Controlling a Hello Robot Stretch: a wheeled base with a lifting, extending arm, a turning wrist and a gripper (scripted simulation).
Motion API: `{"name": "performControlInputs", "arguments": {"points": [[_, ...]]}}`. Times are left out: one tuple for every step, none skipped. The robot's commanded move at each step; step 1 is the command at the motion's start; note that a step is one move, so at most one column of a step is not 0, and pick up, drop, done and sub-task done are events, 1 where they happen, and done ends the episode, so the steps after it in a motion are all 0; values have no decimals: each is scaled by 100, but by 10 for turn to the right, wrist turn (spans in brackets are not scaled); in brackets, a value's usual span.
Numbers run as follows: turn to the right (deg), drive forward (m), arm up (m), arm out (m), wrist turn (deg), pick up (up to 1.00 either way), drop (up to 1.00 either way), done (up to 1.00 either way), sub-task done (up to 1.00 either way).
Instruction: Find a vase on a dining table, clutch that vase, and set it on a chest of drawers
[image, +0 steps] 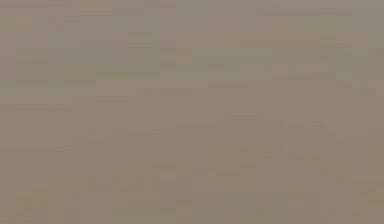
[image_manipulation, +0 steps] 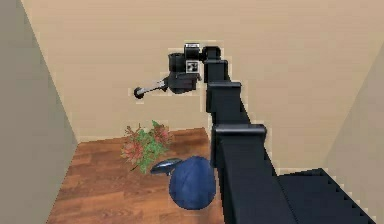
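A blue rounded thing (image_manipulation: 190, 187) is seen almost whole: its right side is just beside the arm (image_manipulation: 235, 130), which is seen in the arm side view as a dark bar rising from the bottom edge. This blue thing is seen low on the wooden floor (image_manipulation: 95, 185), and whether it is the vase cannot be made out from its shape. Just beyond it, toward the back wall (image_manipulation: 100, 60), a plant (image_manipulation: 146, 146) with red and green leaves is seen; whether the two are touching cannot be told. At the lower right a dark low shape (image_manipulation: 315, 195) is cut off by the picture's edge and cannot be identified. The gripper (image_manipulation: 141, 92) is held high above the plant, with bare wall behind its far end, so nothing is held by it. A side wall (image_manipulation: 25, 120) is seen closing the corner at the left. In the forward view a flat grey-brown surface (image: 190, 110) is seen, and what it belongs to cannot be told.
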Motion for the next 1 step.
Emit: {"name": "performControlInputs", "arguments": {"points": [[0, 0, 0, -8, 0, 0, 0, 0, 0]]}}
